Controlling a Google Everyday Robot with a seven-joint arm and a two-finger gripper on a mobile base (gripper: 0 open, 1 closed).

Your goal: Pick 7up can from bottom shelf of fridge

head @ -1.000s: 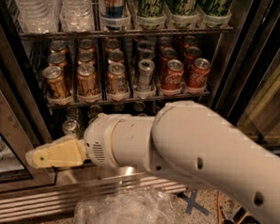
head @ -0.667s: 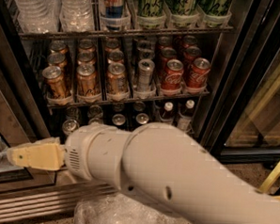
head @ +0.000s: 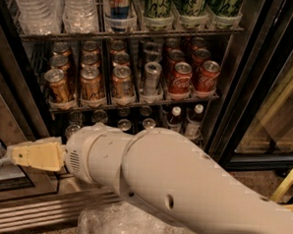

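Cream-armed, carries the pincer (head: 33,155) further left, low beside the fridge (head: 226,93) door frame, off the bottom shelf (head: 158,120). Its grip is open and empty; cannot make out the 7up can among the can tops (head: 124,123) there.

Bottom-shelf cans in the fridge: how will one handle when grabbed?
A bottom-shelf can looks like smooth metal, so likely stiff but slippery. Stocked in the fridge, it's probably full and heavy for its size. Neighbouring cans stand close, so a nudge may tip them. The gripper is low left, apart from the cans.
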